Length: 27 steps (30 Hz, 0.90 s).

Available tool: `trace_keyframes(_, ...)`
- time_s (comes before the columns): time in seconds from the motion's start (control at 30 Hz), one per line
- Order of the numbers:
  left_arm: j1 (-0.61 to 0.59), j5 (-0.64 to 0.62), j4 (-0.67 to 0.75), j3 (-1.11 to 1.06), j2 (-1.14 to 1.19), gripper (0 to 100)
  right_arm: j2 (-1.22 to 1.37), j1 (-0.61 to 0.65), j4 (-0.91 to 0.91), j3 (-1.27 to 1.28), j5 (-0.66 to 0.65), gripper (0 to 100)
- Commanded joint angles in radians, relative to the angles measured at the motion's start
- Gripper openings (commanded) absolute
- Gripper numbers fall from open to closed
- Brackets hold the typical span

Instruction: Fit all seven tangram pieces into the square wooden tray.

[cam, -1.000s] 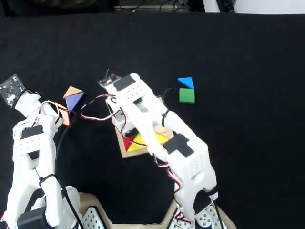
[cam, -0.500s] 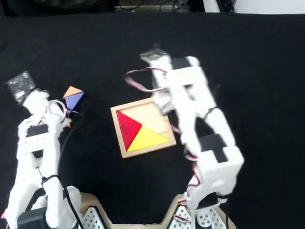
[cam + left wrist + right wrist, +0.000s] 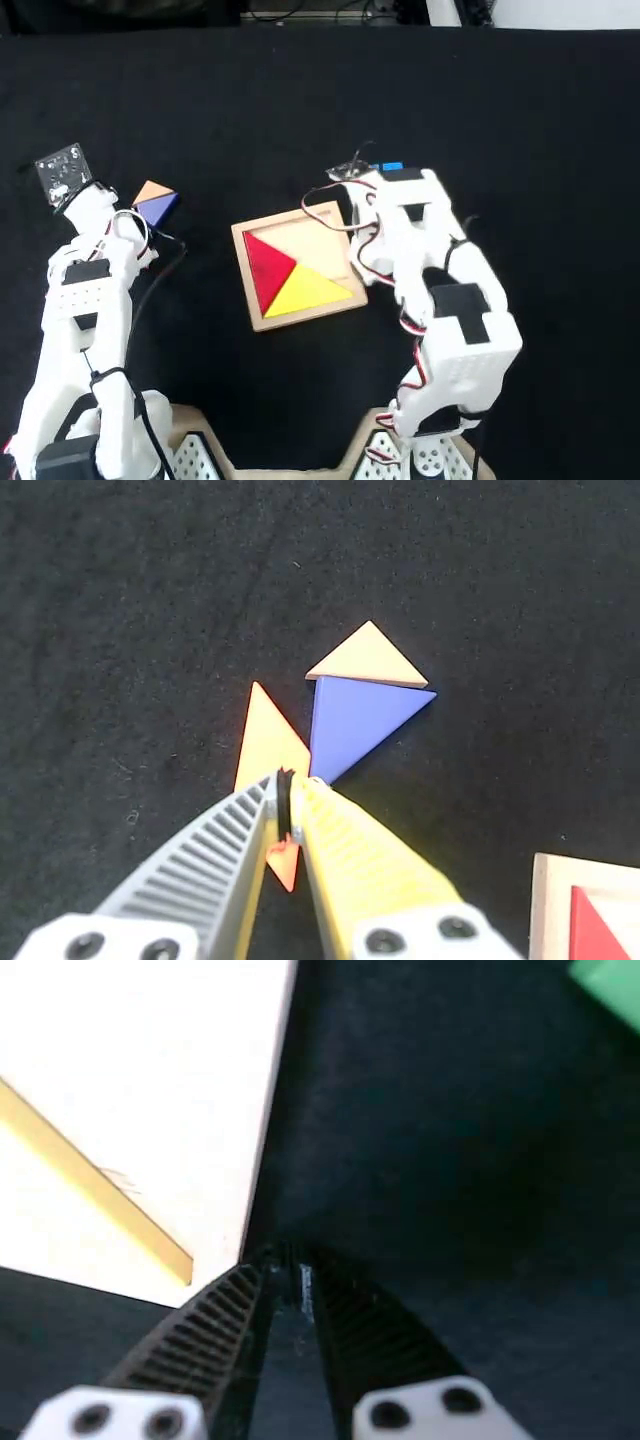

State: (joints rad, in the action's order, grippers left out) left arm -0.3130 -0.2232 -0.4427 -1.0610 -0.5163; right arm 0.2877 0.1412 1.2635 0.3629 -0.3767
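Centrally, wooden tray (image 3: 300,230) on black cloth (image 3: 540,100); cables (image 3: 330,14) behind.

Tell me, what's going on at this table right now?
Two robot arms are working on a tangram. The wooden tray holds a red triangle and a yellow triangle; the rest that shows is bare. The left claw is shut, its tip over an orange piece that lies beside a blue triangle and a tan triangle on the black table. The right claw, also shut, sits just off the tray's edge, with a green piece farther off.
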Motion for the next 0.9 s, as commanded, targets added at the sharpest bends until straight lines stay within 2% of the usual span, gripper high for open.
trace_keyframes(0.0,-0.013,0.009,0.021,0.012,-0.003,3,-0.044,0.098,-0.002,-0.001,0.049,1.1)
trace_keyframes(0.13,-0.007,0.017,0.018,0.012,-0.003,3,-0.093,0.147,0.005,0.005,0.063,1.1)
trace_keyframes(0.23,-0.013,0.018,-0.026,0.058,-0.003,3,-0.177,0.117,0.034,-0.001,0.061,1.1)
trace_keyframes(0.33,-0.035,0.106,-0.242,0.24,0.0,6,-0.305,0.048,0.023,-0.004,0.061,1.1)
trace_keyframes(0.43,-0.022,0.212,-0.442,0.447,0.048,15,-0.432,0.021,-0.008,-0.001,0.123,1.1)
trace_keyframes(0.53,-0.008,0.331,-0.583,0.657,0.18,20,-0.493,0.072,-0.051,0.05,0.226,1.1)
trace_keyframes(0.67,-0.044,0.44,-0.813,0.938,0.425,18,-0.461,0.123,-0.204,0.186,0.245,1.1)
trace_keyframes(0.77,-0.085,0.554,-0.924,1.104,0.595,18,-0.41,0.101,-0.336,0.255,0.247,1.1)
trace_keyframes(0.87,-0.107,0.686,-0.967,1.188,0.697,18,-0.377,0.058,-0.419,0.271,0.272,1.1)
